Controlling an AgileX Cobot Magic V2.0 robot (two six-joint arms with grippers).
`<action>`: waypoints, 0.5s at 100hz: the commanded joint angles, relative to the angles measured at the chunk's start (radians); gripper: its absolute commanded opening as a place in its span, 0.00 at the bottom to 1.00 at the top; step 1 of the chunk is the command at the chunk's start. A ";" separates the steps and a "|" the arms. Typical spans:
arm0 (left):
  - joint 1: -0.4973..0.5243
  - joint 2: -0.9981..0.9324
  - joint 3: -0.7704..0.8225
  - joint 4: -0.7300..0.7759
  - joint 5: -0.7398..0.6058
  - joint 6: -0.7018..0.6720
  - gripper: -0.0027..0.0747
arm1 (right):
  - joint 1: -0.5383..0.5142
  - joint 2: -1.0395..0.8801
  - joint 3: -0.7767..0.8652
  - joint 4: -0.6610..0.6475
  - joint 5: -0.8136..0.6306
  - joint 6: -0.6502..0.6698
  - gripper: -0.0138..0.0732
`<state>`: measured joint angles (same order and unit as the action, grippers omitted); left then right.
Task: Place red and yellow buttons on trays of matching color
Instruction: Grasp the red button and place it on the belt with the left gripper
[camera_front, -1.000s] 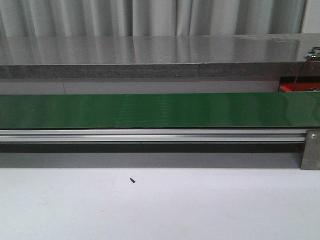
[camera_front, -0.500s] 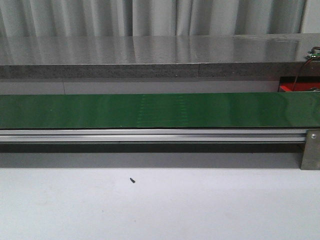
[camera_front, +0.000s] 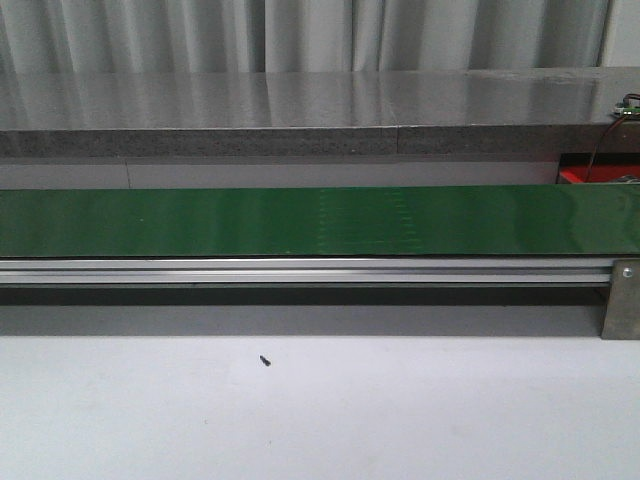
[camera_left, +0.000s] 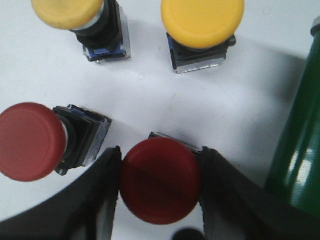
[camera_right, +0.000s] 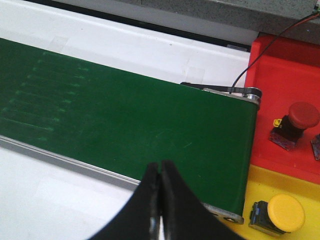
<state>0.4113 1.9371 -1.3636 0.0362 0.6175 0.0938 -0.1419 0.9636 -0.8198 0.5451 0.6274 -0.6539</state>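
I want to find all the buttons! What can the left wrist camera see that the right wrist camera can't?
Only the left wrist view shows four loose buttons on the white table: two yellow ones, one red button standing free, and another red button between the left end effector's fingers. Only the right wrist view shows the red tray holding a red button, the yellow tray holding a yellow button, and the closed right end effector. Both show the green conveyor belt.
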 joint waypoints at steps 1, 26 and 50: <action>0.001 -0.049 -0.030 0.003 -0.031 -0.009 0.23 | -0.002 -0.019 -0.025 0.027 -0.050 -0.007 0.08; 0.001 -0.157 -0.034 -0.010 0.008 -0.009 0.21 | -0.002 -0.019 -0.025 0.027 -0.050 -0.007 0.08; -0.008 -0.344 -0.034 -0.071 0.068 0.010 0.21 | -0.002 -0.019 -0.025 0.027 -0.050 -0.007 0.08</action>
<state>0.4113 1.6962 -1.3636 0.0000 0.7036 0.0960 -0.1419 0.9636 -0.8198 0.5451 0.6274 -0.6539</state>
